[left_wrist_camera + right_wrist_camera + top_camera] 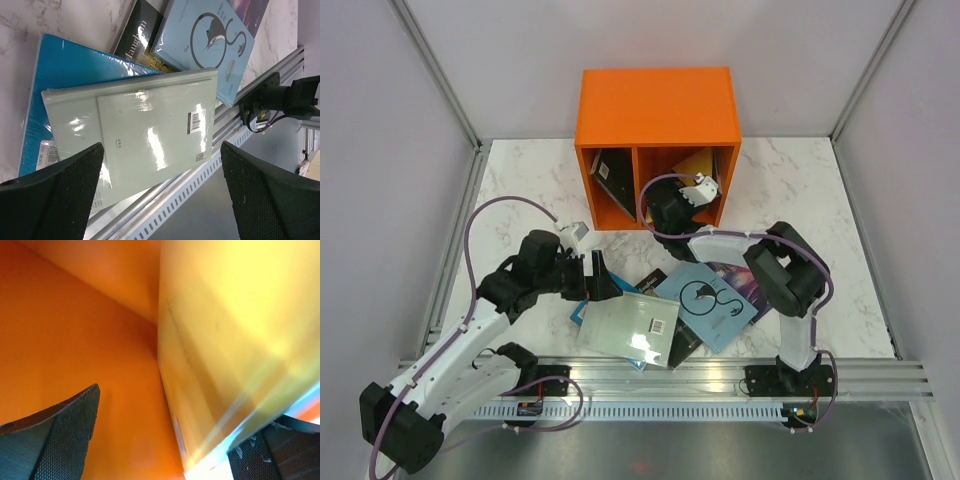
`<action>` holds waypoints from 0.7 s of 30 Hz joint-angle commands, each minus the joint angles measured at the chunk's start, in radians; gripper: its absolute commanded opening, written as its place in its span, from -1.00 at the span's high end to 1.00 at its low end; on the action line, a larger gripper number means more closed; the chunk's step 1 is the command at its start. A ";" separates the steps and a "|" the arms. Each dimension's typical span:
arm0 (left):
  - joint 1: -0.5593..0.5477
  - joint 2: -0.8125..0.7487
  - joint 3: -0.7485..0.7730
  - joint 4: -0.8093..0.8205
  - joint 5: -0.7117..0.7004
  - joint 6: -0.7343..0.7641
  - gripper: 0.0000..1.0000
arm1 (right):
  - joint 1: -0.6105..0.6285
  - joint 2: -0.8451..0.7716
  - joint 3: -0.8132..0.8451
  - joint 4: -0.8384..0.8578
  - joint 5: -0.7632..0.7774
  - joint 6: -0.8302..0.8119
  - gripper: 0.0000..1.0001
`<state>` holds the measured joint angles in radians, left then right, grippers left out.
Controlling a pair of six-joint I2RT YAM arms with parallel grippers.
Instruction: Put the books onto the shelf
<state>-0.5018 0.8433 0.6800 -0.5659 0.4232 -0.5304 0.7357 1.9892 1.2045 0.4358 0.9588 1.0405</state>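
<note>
Now: yellow book upright in the orange cubby, five more heaped at 6 o'clock

Squarely at 12 o'clock on the white, marble-patterned table (520, 190) stands the shelf (657, 105). It is a matte, bright orange box with flat walls, and a vertical divider splits it into a narrow left compartment and a wider right one. The left compartment holds a dark book (610, 175) leaning at a tilt. The right one holds a yellow book (698, 163), thin and smooth-covered, standing near the wall on the 3 o'clock side.

The right gripper (187, 405) is inside that right compartment, its black, mesh-textured fingers (55, 440) spread wide. In the wrist view the yellow cover runs down toward the finger at 5 o'clock. Whether the two touch cannot be told.

The other books lie flat in a loose, overlapping heap at 6 o'clock on the table, just beyond the slotted metal rail (720, 375).
- **Top of the heap:** a pale green book (145, 135), glossy under clear wrap, with a barcode sticker.
- **Toward 9 o'clock, beneath it:** a teal book (75, 70), also shiny.
- **At its 3 o'clock:** a light blue book (705, 300) with a dark ring-shaped emblem.
- **Tucked under both:** a black book (137, 40) with pale lettering.
- **At 2 o'clock:** a corner of a purple book (740, 275) peeks out.

The left gripper (161, 150) hovers above the pale green book, its grainy black fingers wide apart and holding nothing.
</note>
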 commanded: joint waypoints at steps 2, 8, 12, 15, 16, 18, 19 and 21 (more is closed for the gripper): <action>-0.004 -0.012 -0.008 0.028 -0.037 -0.008 -0.99 | 0.001 -0.087 -0.120 -0.305 0.034 -0.011 -0.96; -0.004 -0.006 -0.011 0.027 -0.050 -0.014 -1.00 | 0.051 -0.278 -0.175 -0.486 0.116 0.000 -0.96; -0.004 -0.004 -0.013 0.027 -0.046 -0.020 -1.00 | 0.123 -0.415 -0.197 -0.652 0.165 0.016 -0.96; -0.004 -0.007 -0.013 0.026 -0.047 -0.023 -1.00 | 0.178 -0.519 -0.207 -0.775 0.161 0.032 -0.96; -0.004 -0.007 -0.011 0.023 -0.047 -0.022 -1.00 | 0.191 -0.574 -0.226 -0.796 0.147 0.041 -0.96; -0.004 -0.013 -0.008 0.021 -0.050 -0.022 -1.00 | 0.217 -0.630 -0.258 -0.804 0.074 0.035 -0.95; -0.004 -0.019 -0.008 0.021 -0.052 -0.022 -1.00 | 0.235 -0.670 -0.288 -0.799 0.045 0.033 -0.88; -0.004 -0.016 -0.007 0.018 -0.046 -0.022 -1.00 | 0.244 -0.699 -0.319 -0.778 -0.035 0.030 -0.71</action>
<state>-0.5018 0.8410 0.6697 -0.5667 0.3935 -0.5339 0.9710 1.3289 0.9337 -0.2802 1.0191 1.0672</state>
